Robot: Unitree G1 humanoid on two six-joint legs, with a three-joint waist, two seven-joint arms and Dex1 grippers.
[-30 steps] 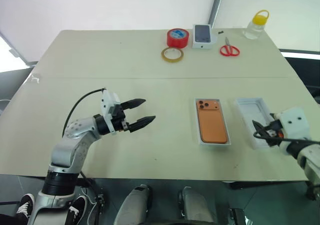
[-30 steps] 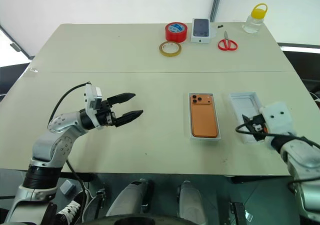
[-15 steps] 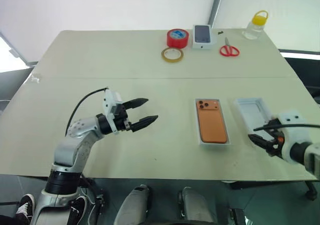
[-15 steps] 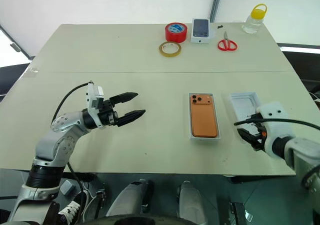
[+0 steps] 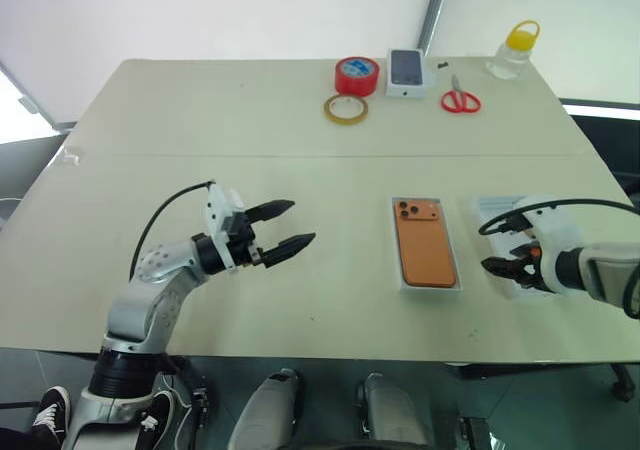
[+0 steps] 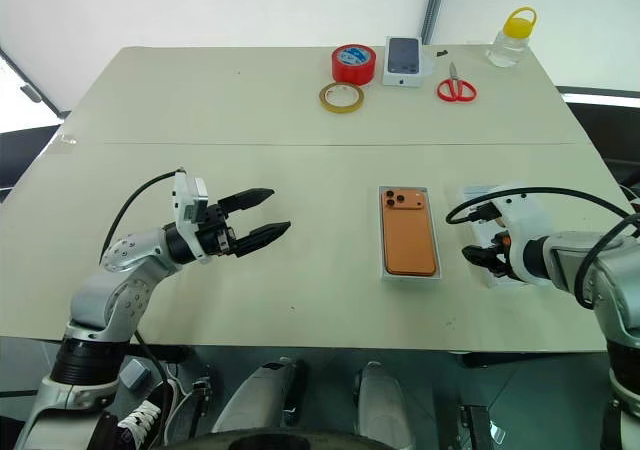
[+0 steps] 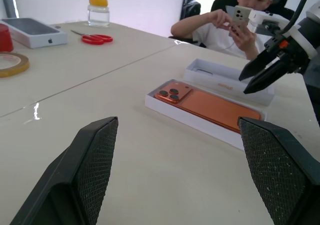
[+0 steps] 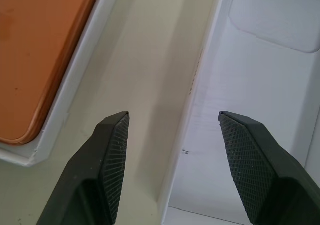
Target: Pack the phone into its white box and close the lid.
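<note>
**Right gripper lining up on the lid's near wall; phone already seated**

The phone (image 5: 425,251) lies flat, lenses up, inside the white box (image 5: 400,270), just inboard of the right gripper (image 5: 502,263) across a strip of bare table (image 5: 300,170). The second white tray, the lid (image 8: 260,85), sits directly under that gripper, upturned with its pale inside showing. In the right wrist view the two fingers (image 8: 112,155) stand spread: one over the strip of table between box and lid, the other over the lid's floor, so the lid's wall falls between them. Nothing is pinched.

The left gripper (image 6: 262,217) hangs well off to the other side of the box, fingers wide apart, holding nothing.

Judgement: packing is done; picking up the lid is the step in hand. To do it well, the right gripper should descend squarely so the wall stays centred between the fingers, then close on the wall alone. The outer finger must not nudge the box. The lid will need turning over before it goes on; a thin cardboard wall may flex or slip, so a deep bite is advisable.
</note>
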